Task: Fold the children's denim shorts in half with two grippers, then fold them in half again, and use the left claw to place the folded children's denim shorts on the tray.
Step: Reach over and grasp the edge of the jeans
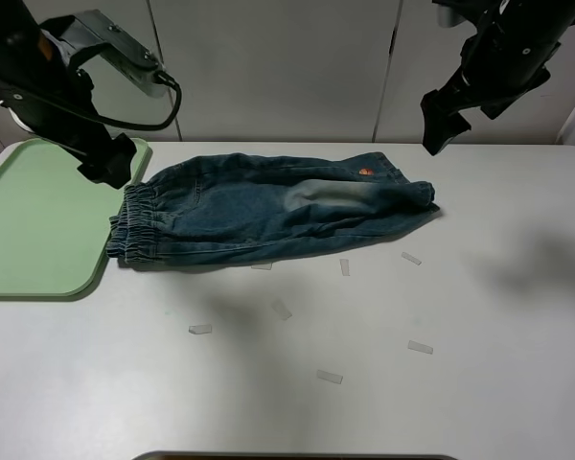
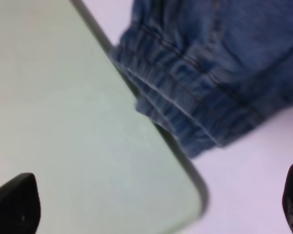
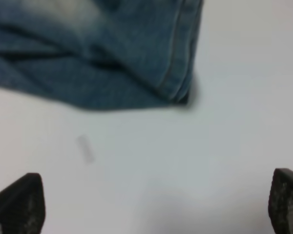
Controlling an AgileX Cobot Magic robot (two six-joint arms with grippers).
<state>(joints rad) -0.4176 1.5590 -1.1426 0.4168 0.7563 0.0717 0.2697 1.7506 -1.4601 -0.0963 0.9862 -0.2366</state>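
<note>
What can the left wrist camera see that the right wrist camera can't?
Only the left wrist view shows the flat pale green plastic tray and the gathered elastic waistband right beside its edge. Only the right wrist view shows the stitched leg hem and a small pale tape strip lying near it. Both show the faded blue denim shorts, the white table and an open black pincer: the left pincer in one, the right pincer in the other.
</note>
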